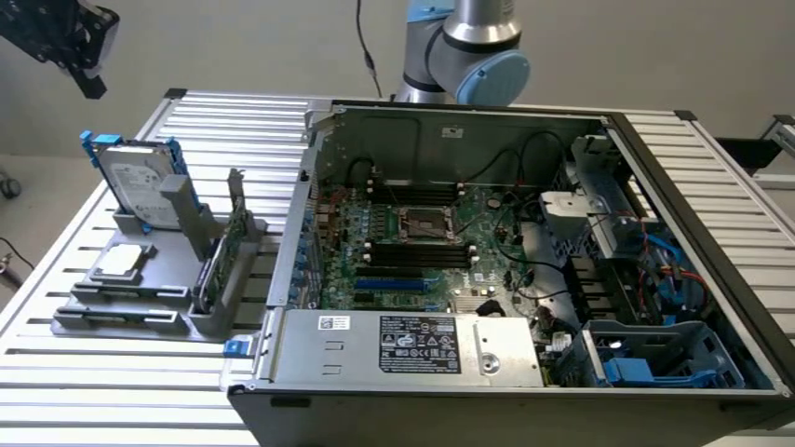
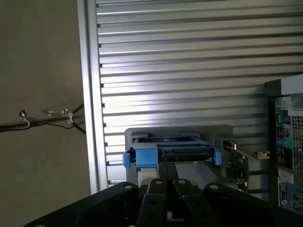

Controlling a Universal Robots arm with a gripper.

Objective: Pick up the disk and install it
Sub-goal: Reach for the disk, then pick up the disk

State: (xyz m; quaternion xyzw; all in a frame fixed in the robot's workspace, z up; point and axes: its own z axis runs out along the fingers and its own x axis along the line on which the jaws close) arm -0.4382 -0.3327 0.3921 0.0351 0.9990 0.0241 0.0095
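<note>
The disk (image 1: 137, 182) stands on edge in a grey holder (image 1: 125, 312) on the slatted table, at the exterior view's left. It is silver-grey with a white label and blue rails. My gripper (image 1: 89, 86) hangs high above it, well apart from it, near the picture's upper left corner. In the wrist view I look down on the disk's (image 2: 171, 152) blue-railed upper edge, straight beyond my gripper (image 2: 173, 182), whose black fingers (image 2: 156, 187) lie shut together with nothing between them.
An open computer case (image 1: 733, 279) lies on the table, motherboard up, with a blue drive cage (image 1: 658, 358) in its near corner at the exterior view's right. The holder also carries a small silver chip (image 1: 121, 263) and a green circuit card (image 1: 214, 265). The arm's base (image 1: 466, 56) stands behind the case.
</note>
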